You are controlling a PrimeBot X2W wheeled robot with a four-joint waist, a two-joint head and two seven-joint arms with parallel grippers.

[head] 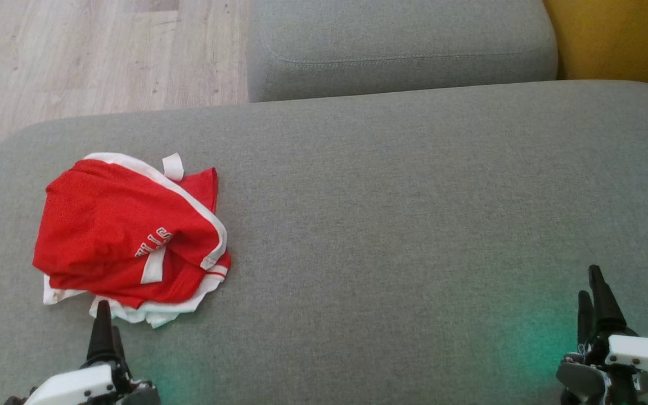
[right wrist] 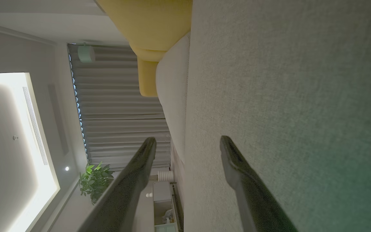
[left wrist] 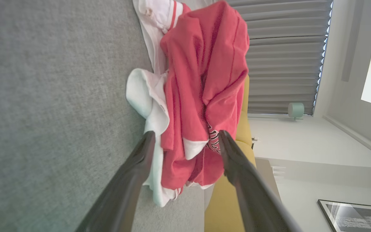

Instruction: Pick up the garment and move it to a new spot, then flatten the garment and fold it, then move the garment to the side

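Red & white shirt point(head: 127, 230) lies bunched up on big grey cushion point(head: 386, 197). L gripper point(head: 107, 322) is right by shirt's near edge. R gripper point(head: 588, 281) is far off to shirt's right. Wood floor point(head: 76, 56) is past shirt.

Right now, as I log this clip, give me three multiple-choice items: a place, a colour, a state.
1. Where is the garment? A) in a basket B) on the grey cushion, robot's left C) on a table
2. Its main colour? A) red B) blue C) green
3. The left gripper is: A) shut on the garment B) shut, empty C) open, empty
Key: 1 B, it lies bunched on the cushion; 2 A, red cloth with white trim; 3 C, its jaws stand apart, gripping nothing.
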